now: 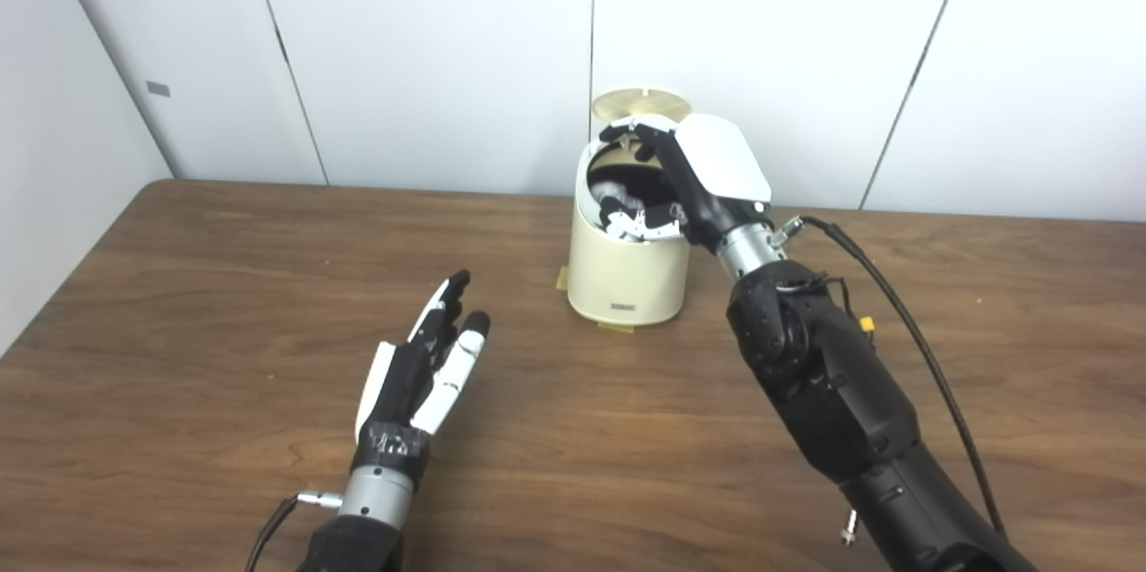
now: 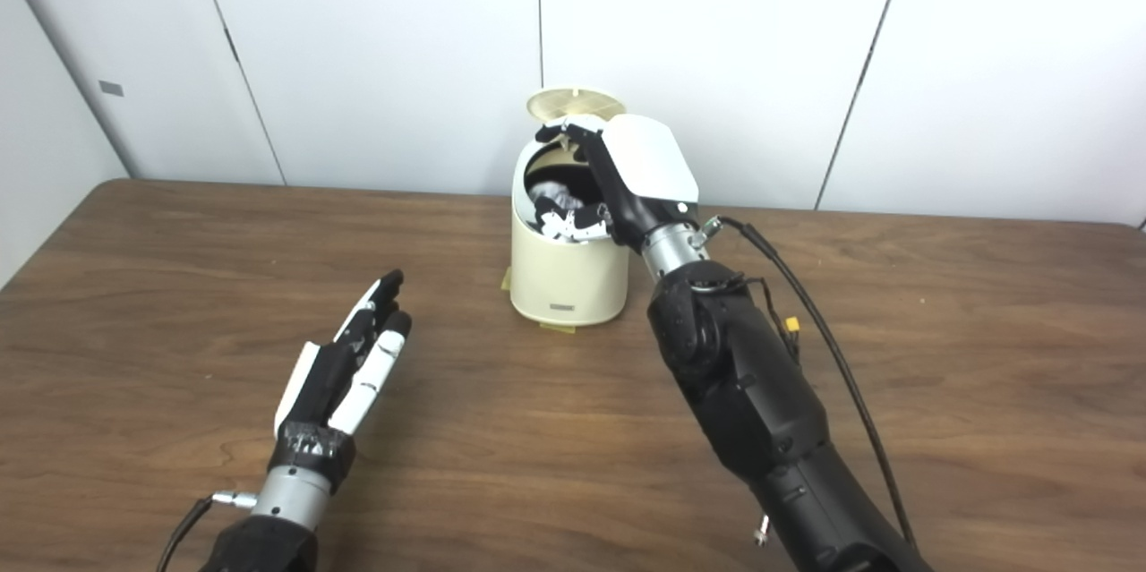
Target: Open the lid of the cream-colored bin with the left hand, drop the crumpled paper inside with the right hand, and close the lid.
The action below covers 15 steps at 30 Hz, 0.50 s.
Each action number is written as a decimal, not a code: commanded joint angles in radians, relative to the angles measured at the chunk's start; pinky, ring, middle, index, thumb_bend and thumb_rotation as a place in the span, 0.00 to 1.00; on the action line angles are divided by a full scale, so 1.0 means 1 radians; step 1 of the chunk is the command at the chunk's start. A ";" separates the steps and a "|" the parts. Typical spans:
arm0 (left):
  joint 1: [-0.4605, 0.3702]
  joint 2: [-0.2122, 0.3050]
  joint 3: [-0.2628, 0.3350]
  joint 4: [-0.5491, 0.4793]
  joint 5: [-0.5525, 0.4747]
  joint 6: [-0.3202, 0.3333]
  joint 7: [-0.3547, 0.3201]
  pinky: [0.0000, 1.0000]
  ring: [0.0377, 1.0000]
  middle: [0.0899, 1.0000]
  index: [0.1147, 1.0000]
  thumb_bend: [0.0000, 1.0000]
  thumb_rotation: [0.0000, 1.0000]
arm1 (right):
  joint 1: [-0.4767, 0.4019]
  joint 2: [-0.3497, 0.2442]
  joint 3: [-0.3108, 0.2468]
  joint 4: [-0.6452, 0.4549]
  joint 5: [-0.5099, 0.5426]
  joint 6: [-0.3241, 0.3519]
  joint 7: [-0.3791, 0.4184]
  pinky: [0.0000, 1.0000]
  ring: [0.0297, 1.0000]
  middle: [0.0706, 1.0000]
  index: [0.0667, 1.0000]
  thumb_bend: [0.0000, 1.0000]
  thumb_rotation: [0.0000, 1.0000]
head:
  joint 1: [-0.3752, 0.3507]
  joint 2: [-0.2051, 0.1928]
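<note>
Left eye view: at frame centre, the right robot hand point(image 1: 685, 174) is reaching into the cream-colored bin point(image 1: 627, 272), lid point(image 1: 640, 104) standing open; its grip is unclear.

Right eye view: crumpled paper point(image 2: 553, 194) is showing inside; the left robot hand point(image 2: 345, 371), lower left, is hovering spread over the tabletop point(image 2: 940, 357). Next, probably withdrawing, then closing.

cream-colored bin point(image 1: 627, 272) upright on table, lid point(image 1: 641, 103) raised open; crumpled paper point(image 2: 552, 193) inside its mouth.

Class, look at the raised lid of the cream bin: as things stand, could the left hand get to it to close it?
Probably yes. The left hand is open, over bare table beside the bin. The lid stands up at the back. But the right hand sits over the opening, so it should withdraw first.
</note>
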 commanded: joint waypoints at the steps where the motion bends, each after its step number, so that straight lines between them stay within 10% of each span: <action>1: -0.024 0.009 0.003 -0.021 -0.002 -0.026 -0.003 1.00 1.00 1.00 1.00 0.56 0.75 | -0.038 -0.027 -0.023 -0.023 -0.019 0.022 -0.011 0.86 0.86 0.78 0.71 0.89 0.23 | 0.002 0.000; 10: -0.036 0.018 0.007 -0.013 -0.011 -0.023 -0.008 1.00 1.00 1.00 1.00 0.56 0.74 | -0.043 -0.029 -0.035 -0.049 -0.014 0.029 -0.017 0.84 0.86 0.79 0.71 0.88 0.22 | -0.002 -0.004; 15: -0.041 0.018 0.007 -0.007 -0.011 -0.022 -0.004 1.00 1.00 0.99 1.00 0.56 0.74 | -0.035 -0.026 -0.067 -0.035 0.030 -0.052 -0.095 0.59 0.68 0.69 0.65 0.84 0.10 | -0.005 -0.006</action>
